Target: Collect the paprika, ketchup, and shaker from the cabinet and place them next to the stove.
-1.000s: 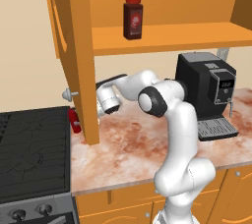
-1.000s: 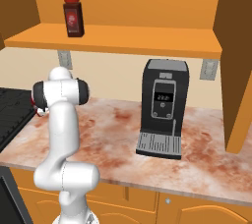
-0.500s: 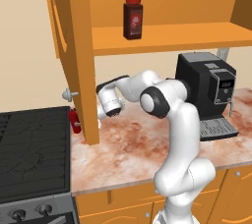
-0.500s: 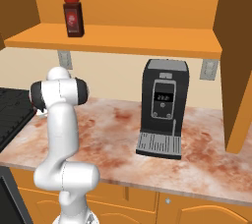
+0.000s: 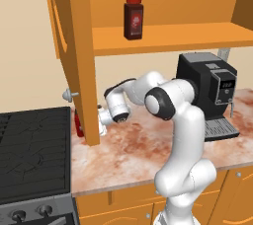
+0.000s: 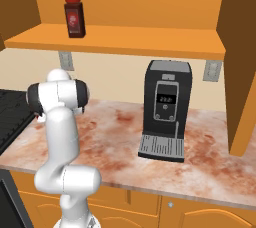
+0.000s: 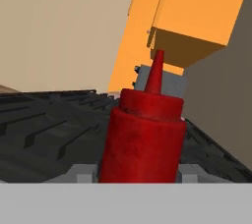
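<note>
**Ketchup gripped beside the stove**

Has edged rightward over the last second, jaws staying closed: gripper [image 7: 135, 171] now clamps the ketchup [image 7: 142, 134] between its fingertips, low at the counter [image 5: 128, 155] edge by the stove [image 5: 29, 155]. Puts that bottle about where it belongs; release probably next. Counted: one ketchup, one paprika [image 5: 134, 18] upright on the cabinet [image 5: 173, 36] shelf, not yet fetched, one coffee machine [image 5: 207, 91].
</note>
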Controlling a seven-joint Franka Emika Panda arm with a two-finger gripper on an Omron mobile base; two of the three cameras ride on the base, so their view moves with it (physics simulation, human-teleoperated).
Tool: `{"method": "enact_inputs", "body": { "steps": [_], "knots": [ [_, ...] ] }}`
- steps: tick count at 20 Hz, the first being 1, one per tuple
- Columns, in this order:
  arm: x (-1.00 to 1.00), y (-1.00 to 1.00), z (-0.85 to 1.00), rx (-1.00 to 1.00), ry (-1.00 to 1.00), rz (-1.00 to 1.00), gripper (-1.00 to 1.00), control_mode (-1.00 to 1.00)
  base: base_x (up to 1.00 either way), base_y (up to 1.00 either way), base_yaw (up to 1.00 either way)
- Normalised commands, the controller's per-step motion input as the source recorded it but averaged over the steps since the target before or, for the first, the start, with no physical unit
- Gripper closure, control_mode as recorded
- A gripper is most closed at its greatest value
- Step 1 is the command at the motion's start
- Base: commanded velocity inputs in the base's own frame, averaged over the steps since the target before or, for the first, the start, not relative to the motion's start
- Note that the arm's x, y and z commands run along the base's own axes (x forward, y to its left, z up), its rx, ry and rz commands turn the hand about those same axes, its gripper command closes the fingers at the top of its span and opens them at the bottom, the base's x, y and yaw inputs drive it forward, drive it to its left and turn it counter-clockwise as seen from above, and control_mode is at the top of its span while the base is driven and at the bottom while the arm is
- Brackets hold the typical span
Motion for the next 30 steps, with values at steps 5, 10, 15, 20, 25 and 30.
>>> {"method": "enact_inputs", "body": {
  "steps": [5,10,15,20,25,30],
  "knots": [
    [-0.09,-0.11,0.04,0.01,0.00,-0.01,-1.00,-1.00,0.00,0.00,0.00],
    [-0.01,-0.12,0.10,0.01,0.00,0.00,-1.00,-1.00,0.00,0.00,0.00],
    [0.00,-0.22,0.14,0.00,0.00,-0.02,-1.00,-1.00,0.00,0.00,0.00],
    [-0.01,-0.33,0.13,0.00,0.00,-0.03,-1.00,-1.00,0.00,0.00,0.00],
    [-0.19,-0.42,0.22,0.00,-0.01,-0.05,-1.00,-1.00,0.00,0.00,0.00],
    [-0.31,-0.36,0.51,0.00,-0.13,-0.06,-1.00,-1.00,0.00,0.00,0.00]
  ]
}}
